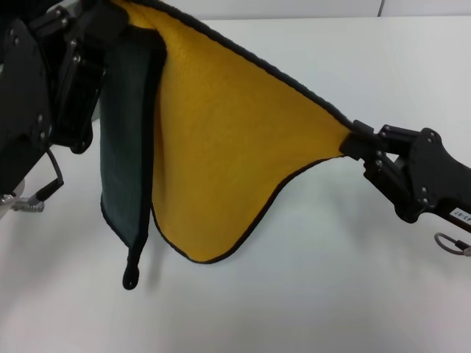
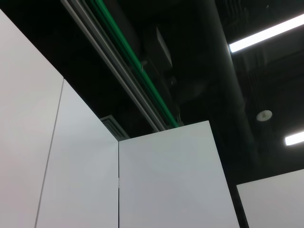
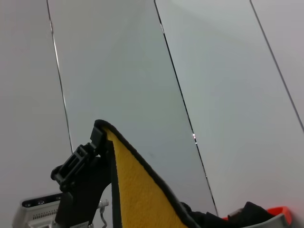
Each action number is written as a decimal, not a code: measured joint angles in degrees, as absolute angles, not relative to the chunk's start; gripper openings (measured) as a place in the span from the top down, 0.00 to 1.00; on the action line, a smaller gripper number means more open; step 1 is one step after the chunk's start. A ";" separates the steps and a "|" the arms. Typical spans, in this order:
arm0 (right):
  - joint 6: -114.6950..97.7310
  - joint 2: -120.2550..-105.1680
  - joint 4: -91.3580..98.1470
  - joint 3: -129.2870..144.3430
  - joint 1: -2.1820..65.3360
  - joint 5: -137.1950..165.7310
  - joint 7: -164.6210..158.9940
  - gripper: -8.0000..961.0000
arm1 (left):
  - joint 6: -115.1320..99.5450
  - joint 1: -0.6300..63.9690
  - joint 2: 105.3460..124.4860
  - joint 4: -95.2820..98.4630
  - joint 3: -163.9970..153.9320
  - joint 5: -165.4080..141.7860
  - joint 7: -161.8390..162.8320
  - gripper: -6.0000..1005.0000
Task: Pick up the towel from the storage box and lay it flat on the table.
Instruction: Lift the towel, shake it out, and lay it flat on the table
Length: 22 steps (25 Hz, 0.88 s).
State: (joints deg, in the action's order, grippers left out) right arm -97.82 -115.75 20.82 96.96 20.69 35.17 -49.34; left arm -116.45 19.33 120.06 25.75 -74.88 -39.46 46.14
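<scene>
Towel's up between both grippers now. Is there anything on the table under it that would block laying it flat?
Nothing visible. The towel hangs stretched between the left gripper and the right gripper, and the table below and around it shows only bare white surface. The part directly behind the cloth is hidden.

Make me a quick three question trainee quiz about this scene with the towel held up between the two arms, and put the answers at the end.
1. True or false: the yellow and dark green-grey cloth towel with black edging lies flat on the plain white table.
2. Which gripper pinches the towel corner at the right side of the head view?
A. left gripper
B. right gripper
3. Fill in: the small black corner loop hangs ___ the table.

Key: 1 false, it hangs stretched between both grippers. 2 B. 3 above.
</scene>
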 joint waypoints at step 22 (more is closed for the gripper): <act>-101.41 -115.64 17.38 96.41 19.62 34.87 -49.18 0.58 | -116.45 19.34 120.06 25.57 -74.79 -39.37 46.01 0.96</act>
